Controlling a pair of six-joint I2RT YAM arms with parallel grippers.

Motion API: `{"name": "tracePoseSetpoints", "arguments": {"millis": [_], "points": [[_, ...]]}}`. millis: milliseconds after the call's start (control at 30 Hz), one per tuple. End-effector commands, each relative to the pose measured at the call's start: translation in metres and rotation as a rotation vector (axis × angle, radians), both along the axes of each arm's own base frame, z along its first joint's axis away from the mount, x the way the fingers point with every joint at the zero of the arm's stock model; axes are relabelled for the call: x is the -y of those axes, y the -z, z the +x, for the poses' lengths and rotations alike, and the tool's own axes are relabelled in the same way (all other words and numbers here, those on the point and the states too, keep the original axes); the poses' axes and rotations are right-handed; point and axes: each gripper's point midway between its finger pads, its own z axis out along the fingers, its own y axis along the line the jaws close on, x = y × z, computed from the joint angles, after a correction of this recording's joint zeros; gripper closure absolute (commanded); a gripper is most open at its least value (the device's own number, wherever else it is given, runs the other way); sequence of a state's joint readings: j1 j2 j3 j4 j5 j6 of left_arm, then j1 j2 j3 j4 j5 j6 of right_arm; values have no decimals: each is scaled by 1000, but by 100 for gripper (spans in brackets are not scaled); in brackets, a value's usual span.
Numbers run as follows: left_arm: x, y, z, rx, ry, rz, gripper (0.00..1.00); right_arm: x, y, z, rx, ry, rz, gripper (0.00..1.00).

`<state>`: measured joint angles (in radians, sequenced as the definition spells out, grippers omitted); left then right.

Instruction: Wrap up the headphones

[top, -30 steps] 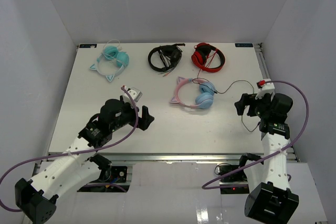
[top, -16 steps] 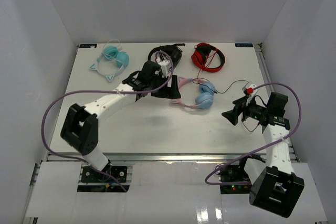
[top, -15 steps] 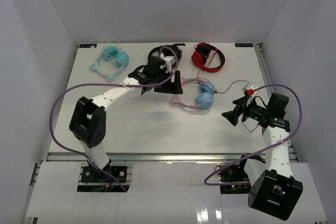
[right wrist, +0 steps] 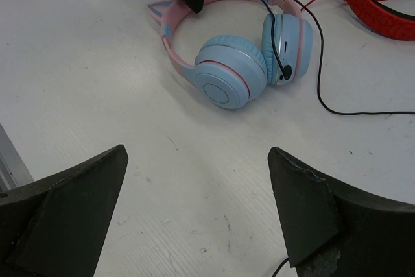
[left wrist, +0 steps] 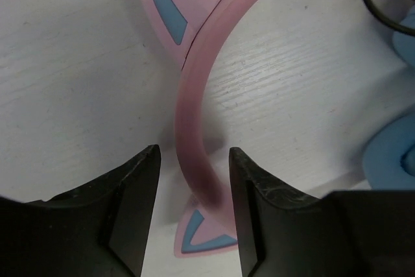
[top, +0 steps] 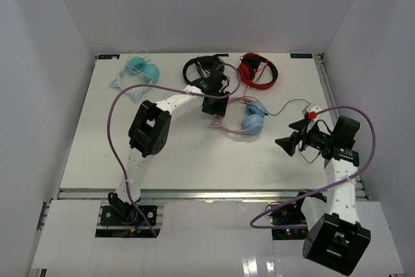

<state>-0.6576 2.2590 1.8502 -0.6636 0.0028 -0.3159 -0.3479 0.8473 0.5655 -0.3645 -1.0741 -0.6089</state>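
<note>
Headphones (top: 238, 119) lie flat near the middle of the white table (top: 130, 134), just in front of the black headphones (top: 192, 69) and the red headphones (top: 260, 71). The big change is my left arm (top: 172, 103). A second ago it was folded back near its base; now it is stretched right across the table to them. My right arm (top: 340, 160) has only swung a little inward.

The left gripper (left wrist: 192, 157) was fully spread and is now roughly half narrowed. Its jaws straddle the pink headband (left wrist: 194, 95), but bare table shows between one finger and the band, so I judge the pinch not yet made. The right gripper (top: 289, 142) stands wide apart with nothing in it, aimed at the headphones from well off. For the wrap, I read this as the left side about to pin the band while the right goes for the cable.

The headband is a pink arc with blue-centred cat ears. The two light blue ear cups (right wrist: 230, 72) sit close together at its right end. The thin black cable (top: 285, 105) trails loose from the cups toward the right gripper, not wound at all.
</note>
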Motion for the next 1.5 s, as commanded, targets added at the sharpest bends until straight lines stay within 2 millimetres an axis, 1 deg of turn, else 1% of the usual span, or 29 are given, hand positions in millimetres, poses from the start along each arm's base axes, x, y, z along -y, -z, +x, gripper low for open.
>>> {"name": "tracePoseSetpoints", "arguments": {"millis": [0, 133, 200, 267, 300, 333, 400, 467, 500, 600, 633, 667, 700, 733, 767, 800, 867, 933, 1033, 1067, 1100, 1133, 1167, 1200, 1267, 1333, 1367, 1400, 1467], "points": [[3, -12, 15, 75, 8, 51, 45, -1, -11, 0, 41, -15, 9, 5], [5, 1, 22, 82, 3, 76, 51, 0, -12, 0, 44, -13, 15, 5], [6, 8, 23, 81, 4, 79, 57, 1, -12, 0, 44, -10, 18, 4], [7, 16, 24, 84, 4, 93, 67, 1, -12, 0, 43, -8, 21, 5], [6, 20, 23, 83, 3, 100, 74, 2, -12, 0, 44, -7, 22, 5], [5, 26, 21, 74, 3, 109, 83, 2, -12, 0, 43, -5, 23, 4], [4, 30, 17, 69, 1, 114, 94, 4, -12, 0, 43, 4, 25, 5], [1, 26, 14, 78, -6, 110, 99, 3, -14, -2, 62, -10, 24, 5], [0, 22, 13, 83, -10, 106, 100, -3, -15, -11, 62, -51, 42, 5], [-11, 2, -1, 89, -29, 84, 100, -27, -18, -48, 162, -228, 36, 4], [-14, -29, -4, 130, -42, 46, 100, -31, -17, -57, 208, -264, 5, 3], [-20, -51, -11, 165, -56, 19, 100, -33, -13, -63, 305, -315, -71, 3], [-30, -63, -21, 184, -70, 10, 100, -35, -10, -68, 375, -357, -134, 3], [-44, -63, -33, 181, -85, 25, 100, -35, -6, -74, 376, -377, -161, 2], [-56, -75, -44, 201, -101, 18, 100, -35, -3, -77, 385, -395, -188, 2], [-66, -93, -53, 231, -113, -2, 100, -34, -5, -75, 408, -407, -214, 2], [-86, -91, -76, 224, -120, 10, 100, -32, -14, -71, 462, -426, -261, 1], [-94, -116, -94, 258, -105, -50, 100, -38, -27, -68, 501, -471, -277, 4], [-106, -137, -123, 274, -79, -124, 100, -59, -35, -70, 442, -563, -214, 10], [-108, -141, -131, 266, -67, -140, 100, -62, -38, -60, 474, -567, -222, 10], [-109, -150, -134, 278, -68, -160, 100, -68, -34, -63, 407, -566, -185, 10], [-110, -160, -138, 283, -65, -175, 100, -71, -37, -52, 424, -545, -198, 10], [-112, -169, -143, 285, -59, -187, 100, -72, -50, -31, 511, -498, -231, 10], [-113, -181, -146, 299, -56, -202, 100, -80, -55, -26, 514, -486, -201, 10], [-116, -201, -150, 322, -55, -222, 100, -91, -63, -20, 458, -491, -120, 10], [-118, -214, -154, 325, -47, -232, 100, -100, -73, -4, 394, -471, -78, 10], [-117, -226, -154, 338, -45, -248, 100, -104, -77, 4, 374, -451, -55, 10], [-117, -231, -156, 334, -43, -255, 100, -111, -81, 10, 358, -435, -25, 10], [-112, -254, -158, 346, -36, -303, 100, -123, -84, 12, 326, -448, 34, 10]]}}
